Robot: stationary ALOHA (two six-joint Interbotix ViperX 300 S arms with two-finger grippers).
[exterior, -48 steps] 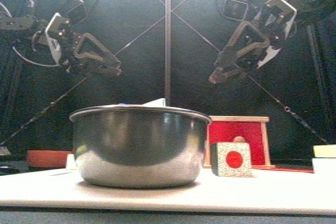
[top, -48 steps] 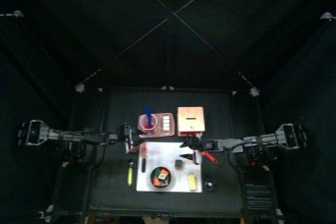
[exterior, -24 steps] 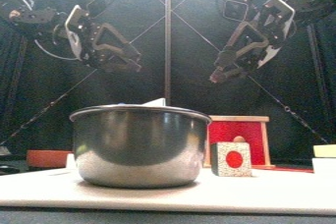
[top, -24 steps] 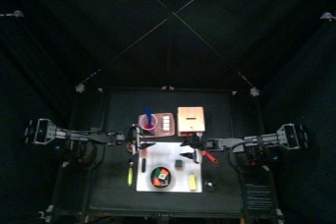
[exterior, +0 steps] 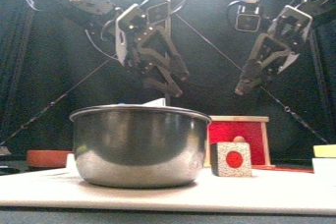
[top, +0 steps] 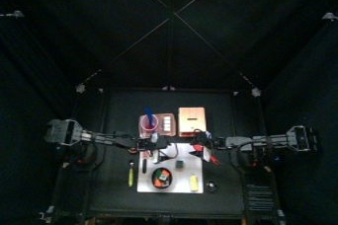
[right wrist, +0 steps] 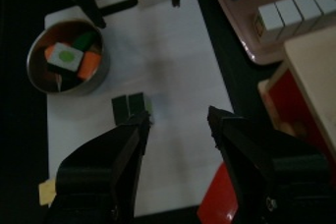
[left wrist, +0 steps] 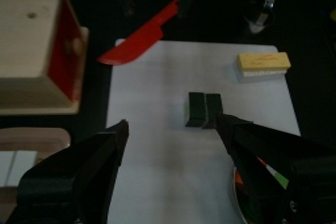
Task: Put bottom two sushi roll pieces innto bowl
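Two dark sushi roll pieces (left wrist: 201, 110) lie side by side on the white mat (left wrist: 157, 169); the right wrist view shows the pieces (right wrist: 129, 107) too. The steel bowl (right wrist: 66, 59) sits on the mat near them and holds orange and green pieces. In the front view the bowl (exterior: 140, 144) stands large and near. My left gripper (left wrist: 172, 125) hangs open above the mat, with the sushi pieces just beyond its jaw tips. My right gripper (right wrist: 178, 117) is open too, empty, hovering over the mat's other side.
A red knife-like tool (left wrist: 141, 39), a yellow block (left wrist: 264, 62) and a wooden box (left wrist: 33, 41) lie around the mat. A tray (right wrist: 282, 12) with white blocks stands behind it. The box's red front stands right of the bowl.
My left arm has swung in from the left to over the mat, and its jaws have opened wider. The right arm has shifted only slightly.
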